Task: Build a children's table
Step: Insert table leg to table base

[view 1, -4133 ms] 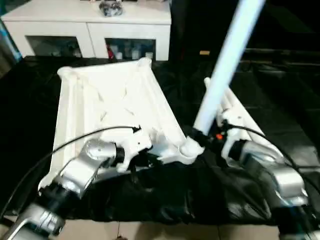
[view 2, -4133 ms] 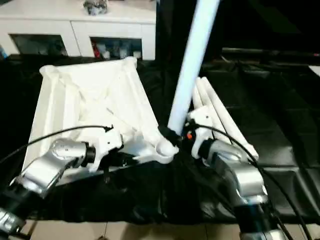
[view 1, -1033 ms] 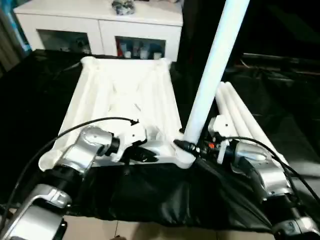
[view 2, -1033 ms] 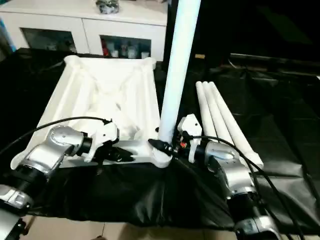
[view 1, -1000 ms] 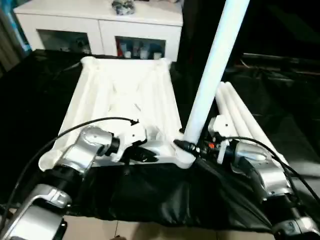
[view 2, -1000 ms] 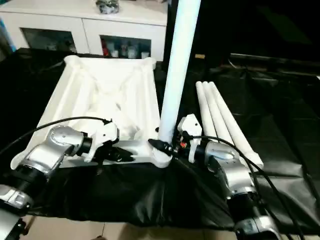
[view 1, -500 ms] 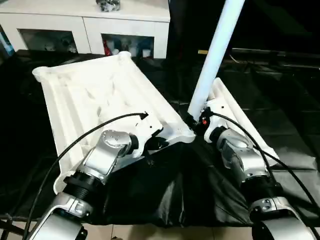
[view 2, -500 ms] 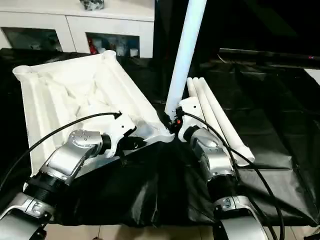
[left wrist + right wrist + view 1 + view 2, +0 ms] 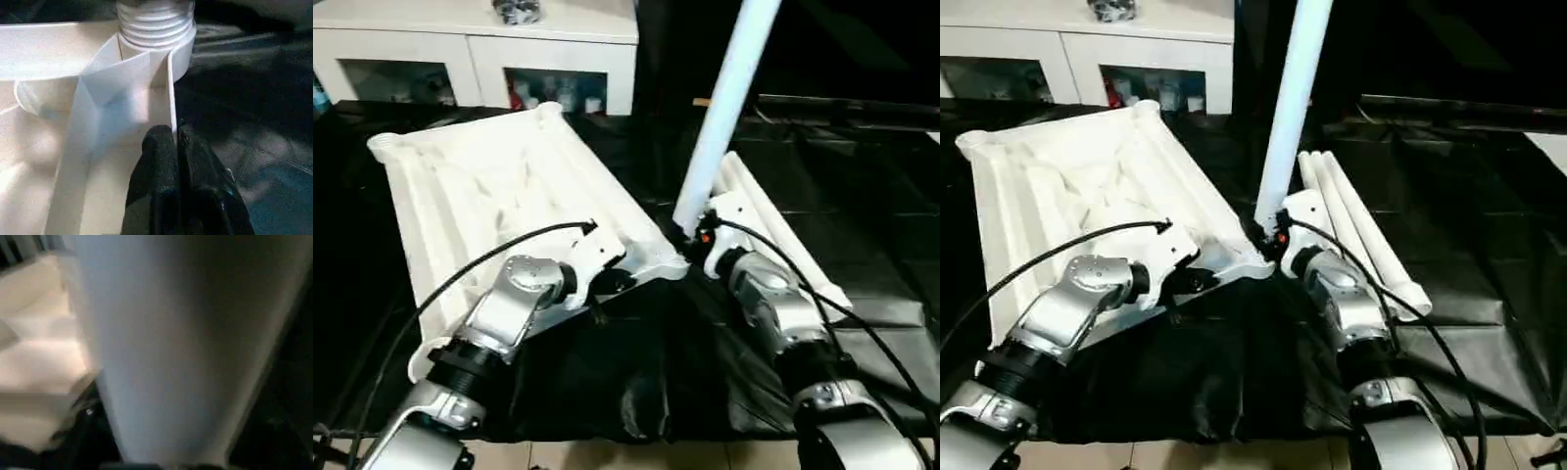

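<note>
backdrop: black sheeting (image 9: 636,392) covers the floor where we work, with a white glass-doored cabinet (image 9: 470,44) at the far side.
tabletop: our white plastic tabletop (image 9: 499,186) lies ribbed side up on the sheeting, its near corner socket (image 9: 156,24) between our two arms.
left claw: our left claw (image 9: 175,142) is pinched shut on a thin rib of the tabletop's edge, just short of the socket.
right claw: our right claw (image 9: 690,238) sits at the foot of the upright leg (image 9: 724,98); it still grips the leg.
spare legs: the other legs (image 9: 1351,225) lie side by side on the sheeting, beyond our right forearm.
just changed: against a second ago the tabletop and the leg have barely moved.
meaning: we judge the leg is not yet seated in the socket and this corner is not yet done.
versus the earliest frame: the leg stood tilted further right and the tabletop lay squarer to us.
</note>
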Robot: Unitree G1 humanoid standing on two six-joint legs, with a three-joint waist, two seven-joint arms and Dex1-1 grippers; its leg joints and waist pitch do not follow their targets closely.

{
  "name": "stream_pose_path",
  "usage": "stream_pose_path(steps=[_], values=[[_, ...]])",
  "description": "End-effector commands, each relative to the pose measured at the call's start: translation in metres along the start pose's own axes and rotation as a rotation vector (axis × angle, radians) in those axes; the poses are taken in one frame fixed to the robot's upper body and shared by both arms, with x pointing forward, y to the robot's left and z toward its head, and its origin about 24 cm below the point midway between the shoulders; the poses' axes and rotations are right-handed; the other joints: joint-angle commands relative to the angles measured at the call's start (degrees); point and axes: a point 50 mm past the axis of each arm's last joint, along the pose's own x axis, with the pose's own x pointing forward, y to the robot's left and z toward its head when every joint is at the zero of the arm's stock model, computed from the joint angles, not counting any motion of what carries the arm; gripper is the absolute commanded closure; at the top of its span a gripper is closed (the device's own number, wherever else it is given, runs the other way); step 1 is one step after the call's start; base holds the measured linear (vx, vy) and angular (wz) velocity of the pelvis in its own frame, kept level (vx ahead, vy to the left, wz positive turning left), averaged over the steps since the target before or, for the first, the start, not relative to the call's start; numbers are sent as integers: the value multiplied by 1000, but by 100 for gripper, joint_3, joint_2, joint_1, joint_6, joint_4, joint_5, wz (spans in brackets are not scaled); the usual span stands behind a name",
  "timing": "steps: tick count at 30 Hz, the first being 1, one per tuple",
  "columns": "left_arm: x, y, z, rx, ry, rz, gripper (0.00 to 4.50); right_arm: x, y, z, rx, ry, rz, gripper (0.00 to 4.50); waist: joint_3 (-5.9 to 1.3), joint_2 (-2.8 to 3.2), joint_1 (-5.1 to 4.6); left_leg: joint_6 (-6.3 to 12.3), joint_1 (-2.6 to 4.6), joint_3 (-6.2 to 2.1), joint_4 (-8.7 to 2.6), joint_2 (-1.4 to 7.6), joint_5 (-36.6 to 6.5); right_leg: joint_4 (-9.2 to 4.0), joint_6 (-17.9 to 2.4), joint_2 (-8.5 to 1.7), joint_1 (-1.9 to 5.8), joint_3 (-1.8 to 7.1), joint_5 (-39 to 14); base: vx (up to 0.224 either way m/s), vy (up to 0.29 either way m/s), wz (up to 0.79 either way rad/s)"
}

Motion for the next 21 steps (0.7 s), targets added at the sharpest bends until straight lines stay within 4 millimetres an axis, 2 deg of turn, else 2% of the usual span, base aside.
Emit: stream_pose_path(steps=[1, 3, 5, 10, 12, 15, 16, 20, 21], values=[[5, -10, 14, 74, -51, -96, 450, -3, 5, -21, 32, 100, 32, 153, -292, 36, 45, 250, 22, -114, -431, 362, -492, -392, -1503, -537, 253, 321, 20, 0, 0, 0], [4, -10, 15, 95, -61, -112, 450, -3, 5, -19, 32, 89, 58, 142, -291, 42, 58, 355, 20, -108, -422, 362, -333, -360, -1571, -528, 252, 308, 382, 0, 0, 0], [2, -10, 14, 113, -71, -140, 450, -5, 5, -15, 29, 72, 101, 121, -296, 44, 75, 414, 17, -102, -409, 359, -296, -349, -1601, -535, 262, 309, 522, 0, 0, 0], [-1, -10, 13, 140, -76, -179, 450, -9, 3, -12, 14, 65, 155, 87, -290, 52, 107, 435, 20, -101, -407, 368, -304, -345, -1624, -545, 265, 306, 468, 0, 0, 0], [-5, -9, 9, 168, -65, -224, 450, -17, 1, -9, -19, 69, 222, 64, -294, 56, 142, 454, 34, -101, -399, 365, -239, -333, -1600, -529, 270, 302, 583, 0, 0, 0], [-7, -8, 6, 183, -60, -258, 450, -24, 0, -6, -39, 64, 280, 64, -295, 52, 170, 497, 42, -93, -396, 369, -225, -322, -1640, -532, 261, 300, 700, 0, 0, 0], [-8, -8, 5, 186, -61, -276, 450, -28, 0, -5, -49, 64, 318, 64, -294, 78, 178, 500, 41, -99, -394, 369, -235, -320, -1636, -533, 264, 298, 693, 0, 0, 0], [-11, -9, 2, 198, -58, -328, 450, -38, 1, -4, -76, 81, 409, 64, -297, 57, 203, 492, 36, -97, -394, 373, -267, -320, -1643, -547, 279, 300, 665, 0, 0, 0], [-13, -9, -1, 207, -49, -356, 450, -44, 1, -5, -88, 101, 463, 64, -290, 73, 226, 484, 38, -96, -390, 370, -317, -336, -1623, -533, 279, 296, 623, 0, 0, 0]])
